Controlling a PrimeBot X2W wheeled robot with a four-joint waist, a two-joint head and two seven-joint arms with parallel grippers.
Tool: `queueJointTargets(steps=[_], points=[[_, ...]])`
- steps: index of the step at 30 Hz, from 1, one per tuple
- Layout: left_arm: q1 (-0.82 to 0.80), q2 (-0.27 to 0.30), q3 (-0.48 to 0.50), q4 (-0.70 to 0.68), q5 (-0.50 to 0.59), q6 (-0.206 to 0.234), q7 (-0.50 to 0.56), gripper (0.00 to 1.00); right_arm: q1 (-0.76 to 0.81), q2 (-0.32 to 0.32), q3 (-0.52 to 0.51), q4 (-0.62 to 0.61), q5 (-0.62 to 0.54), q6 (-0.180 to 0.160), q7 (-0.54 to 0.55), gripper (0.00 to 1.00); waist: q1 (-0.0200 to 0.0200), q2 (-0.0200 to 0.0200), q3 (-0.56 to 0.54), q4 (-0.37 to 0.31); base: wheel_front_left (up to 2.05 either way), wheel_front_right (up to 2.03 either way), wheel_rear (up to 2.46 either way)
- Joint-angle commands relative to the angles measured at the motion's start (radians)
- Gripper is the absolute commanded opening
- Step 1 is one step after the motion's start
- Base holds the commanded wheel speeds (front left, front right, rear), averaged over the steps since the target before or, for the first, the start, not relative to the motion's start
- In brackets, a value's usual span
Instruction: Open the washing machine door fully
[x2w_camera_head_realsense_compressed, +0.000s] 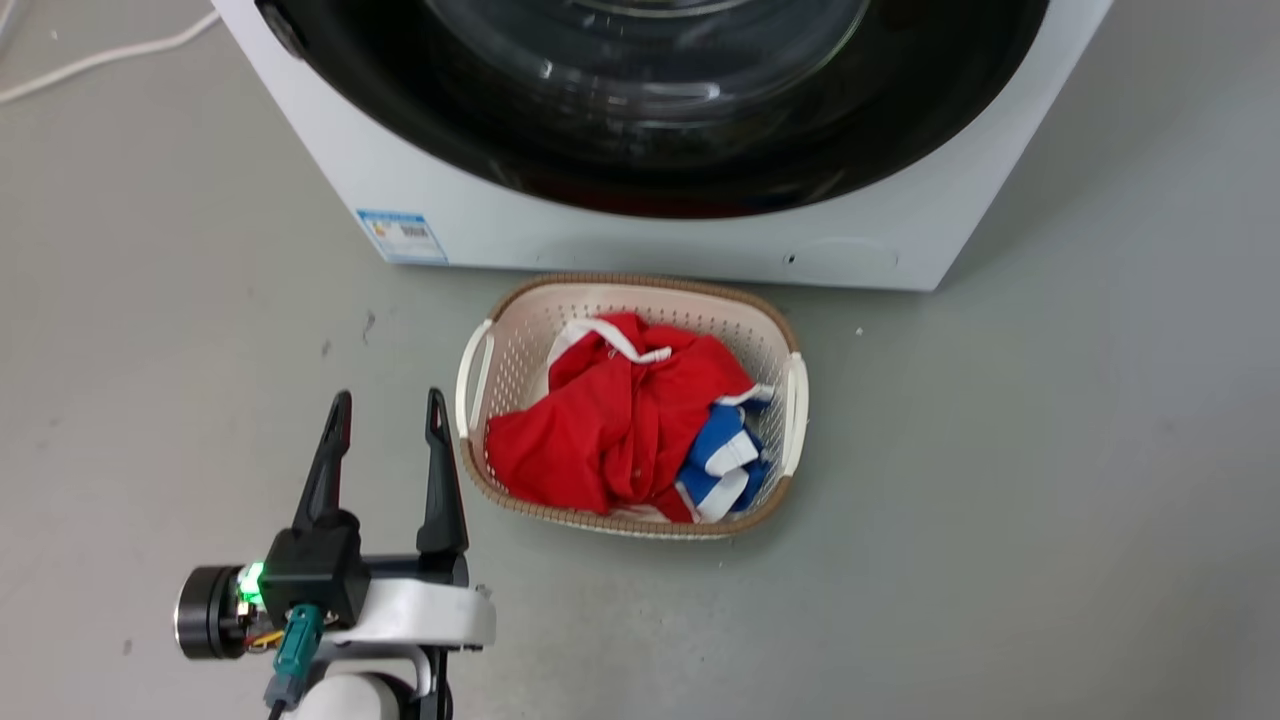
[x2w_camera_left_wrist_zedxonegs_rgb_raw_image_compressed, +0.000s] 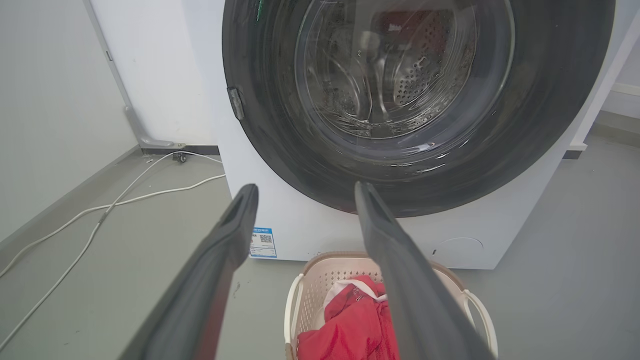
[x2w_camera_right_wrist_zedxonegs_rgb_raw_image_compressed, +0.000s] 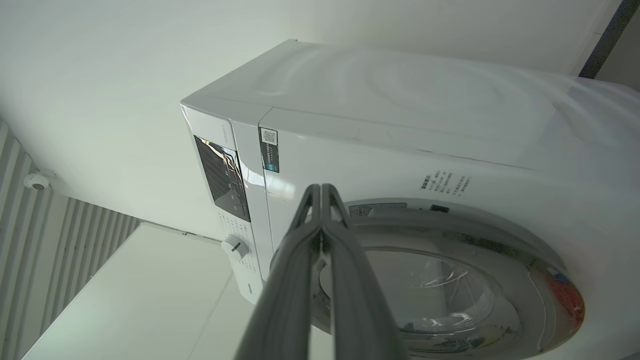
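The white washing machine (x2w_camera_head_realsense_compressed: 650, 245) (x2w_camera_left_wrist_zedxonegs_rgb_raw_image_compressed: 320, 235) (x2w_camera_right_wrist_zedxonegs_rgb_raw_image_compressed: 400, 90) stands ahead on the grey floor. Its washing machine door (x2w_camera_head_realsense_compressed: 400, 120) (x2w_camera_left_wrist_zedxonegs_rgb_raw_image_compressed: 550, 100) (x2w_camera_right_wrist_zedxonegs_rgb_raw_image_compressed: 450, 300), a glossy black disc with a clear glass bowl, lies flat against the front. A small grey latch (x2w_camera_left_wrist_zedxonegs_rgb_raw_image_compressed: 235, 102) sits on the door's left rim. My left gripper (x2w_camera_head_realsense_compressed: 388, 400) (x2w_camera_left_wrist_zedxonegs_rgb_raw_image_compressed: 305, 186) is open and empty, low over the floor, short of the machine and pointing at the door's lower edge. My right gripper (x2w_camera_right_wrist_zedxonegs_rgb_raw_image_compressed: 320, 187) is shut on nothing, raised near the door's upper rim below the control panel.
A cream laundry basket (x2w_camera_head_realsense_compressed: 480, 370) (x2w_camera_left_wrist_zedxonegs_rgb_raw_image_compressed: 300, 295) holding red and blue clothes (x2w_camera_head_realsense_compressed: 610, 420) sits on the floor just in front of the machine, right of my left gripper. White cables (x2w_camera_head_realsense_compressed: 100, 55) (x2w_camera_left_wrist_zedxonegs_rgb_raw_image_compressed: 100, 210) trail along the floor at the left, beside a wall.
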Motion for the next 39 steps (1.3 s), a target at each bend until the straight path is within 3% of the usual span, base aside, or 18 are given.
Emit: queueJointTargets(steps=[1,18,30,39], points=[[-0.024,0.0,-0.002,-0.008,0.007,0.006,-0.003,1.0,-0.044,-0.018,0.01,0.013,-0.011,0.0,0.012,0.0,-0.0001,0.0,0.053,0.019,0.0,0.0,0.0],[-0.141,0.0,-0.046,-0.051,-0.011,0.043,-0.003,1.0,-0.471,-0.173,0.244,0.177,-0.195,0.0,0.162,0.0,-0.0001,0.0,0.243,0.101,0.0,0.0,0.0],[-0.17,0.0,-0.072,-0.056,-0.035,0.062,-0.003,1.0,-0.61,-0.186,0.367,0.243,-0.309,0.0,0.224,0.0,-0.0001,0.0,0.31,0.146,0.0,0.0,0.0],[-0.176,0.0,-0.069,-0.045,-0.035,0.066,-0.003,1.0,-0.562,-0.152,0.412,0.221,-0.313,0.0,0.286,0.0,-0.0001,0.0,0.31,0.14,0.0,0.0,0.0]])
